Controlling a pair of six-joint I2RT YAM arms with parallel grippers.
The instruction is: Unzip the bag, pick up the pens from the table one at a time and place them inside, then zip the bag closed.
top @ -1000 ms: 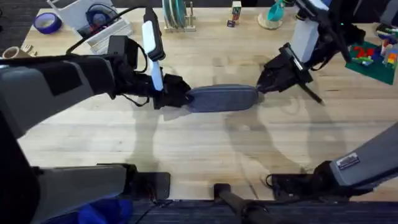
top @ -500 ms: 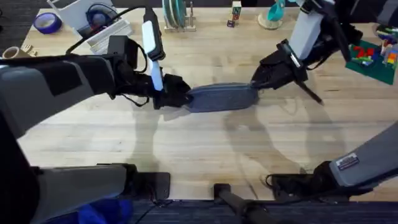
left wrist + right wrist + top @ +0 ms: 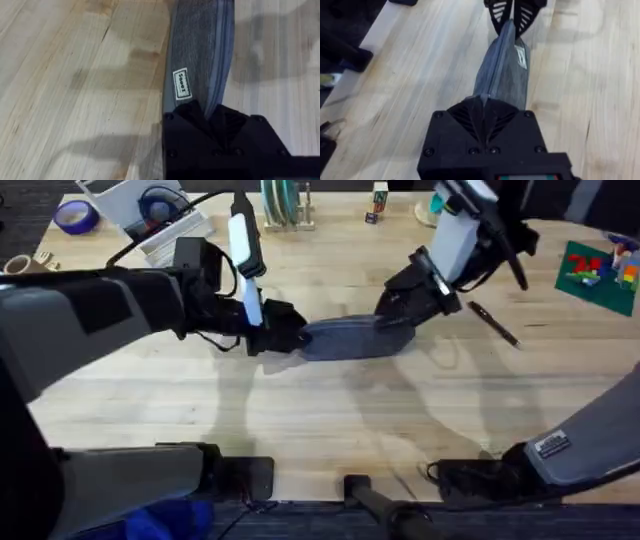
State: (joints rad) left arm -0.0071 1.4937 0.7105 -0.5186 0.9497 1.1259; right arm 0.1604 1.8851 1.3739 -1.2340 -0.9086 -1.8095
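The grey-blue bag [image 3: 345,340] lies lengthwise on the table [image 3: 320,430], near the middle. My left gripper [image 3: 290,338] is shut on the bag's left end; the left wrist view shows the bag [image 3: 200,55] running out of its closed fingers [image 3: 187,111]. My right gripper [image 3: 392,318] is shut on the zipper ridge along the bag's top, toward its right part. In the right wrist view the bag [image 3: 502,70] stretches from that gripper [image 3: 484,107] to the left gripper [image 3: 512,17] at the far end. A dark pen [image 3: 494,324] lies on the wood to the right of the bag.
At the back left stand a white bin [image 3: 165,230] and a purple tape roll [image 3: 75,217]. A plate rack [image 3: 285,205] is at the back centre, and a green plate with bricks [image 3: 595,265] at the far right. The near half of the tabletop is bare wood.
My right gripper has slid left along the bag's top, from its right end toward the middle, uncovering the pen. The left gripper has held still on the left end.
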